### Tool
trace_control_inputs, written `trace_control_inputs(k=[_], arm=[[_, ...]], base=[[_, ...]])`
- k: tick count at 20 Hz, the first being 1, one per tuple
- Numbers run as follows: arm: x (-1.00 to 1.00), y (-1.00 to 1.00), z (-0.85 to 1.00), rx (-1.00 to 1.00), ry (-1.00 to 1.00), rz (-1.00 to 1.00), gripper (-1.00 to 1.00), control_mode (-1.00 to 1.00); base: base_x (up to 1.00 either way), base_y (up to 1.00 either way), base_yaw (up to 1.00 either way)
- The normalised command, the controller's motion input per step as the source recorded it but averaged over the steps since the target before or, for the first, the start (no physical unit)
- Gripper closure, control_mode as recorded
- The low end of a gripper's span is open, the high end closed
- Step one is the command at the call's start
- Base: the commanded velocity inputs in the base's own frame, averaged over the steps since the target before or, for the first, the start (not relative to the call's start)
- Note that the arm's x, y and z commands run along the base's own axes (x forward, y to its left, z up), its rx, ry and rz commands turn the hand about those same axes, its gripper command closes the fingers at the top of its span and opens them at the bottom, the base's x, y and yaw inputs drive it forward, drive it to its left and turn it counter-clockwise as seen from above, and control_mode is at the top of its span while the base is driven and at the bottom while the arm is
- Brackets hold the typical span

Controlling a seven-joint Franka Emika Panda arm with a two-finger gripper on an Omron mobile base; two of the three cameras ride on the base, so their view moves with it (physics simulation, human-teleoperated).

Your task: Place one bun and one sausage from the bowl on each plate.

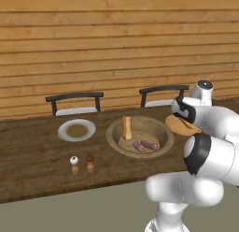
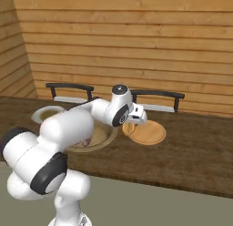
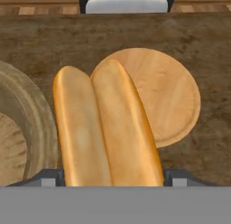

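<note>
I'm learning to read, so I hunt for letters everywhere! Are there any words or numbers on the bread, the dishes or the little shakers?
No words or numbers can be read anywhere here.
The bun between the gripper fingers is plain crust.
The bowl, white-rimmed plate and wooden plate carry no print.
The two shakers are too small to show any label.
The table and plank wall show only wood grain.
</note>
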Motion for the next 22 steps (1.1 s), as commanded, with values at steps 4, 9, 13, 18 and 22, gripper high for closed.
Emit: trace_control_inputs(k=[4,9,13,18,22], arm=[[0.68,0.00,-0.36,0.00,0.07,0.00,1.00,-1.00],[0.11,-0.10,-0.46,0.00,0.00,0.00,1.00,-1.00],[0.22,-0.04,-0.21,0.00,0.03,0.00,1.00,-1.00],[0.33,0.00,-0.03,0.01,0.08,0.00,1.00,-1.00],[0.22,0.00,-0.08,0.00,0.03,0.00,-1.00,-1.00]], base=[[0.00,0.00,0.00],[0.00,0.00,0.00],[0.00,0.00,0.00],[0.00,0.00,0.00],[0.00,0.00,0.00]])
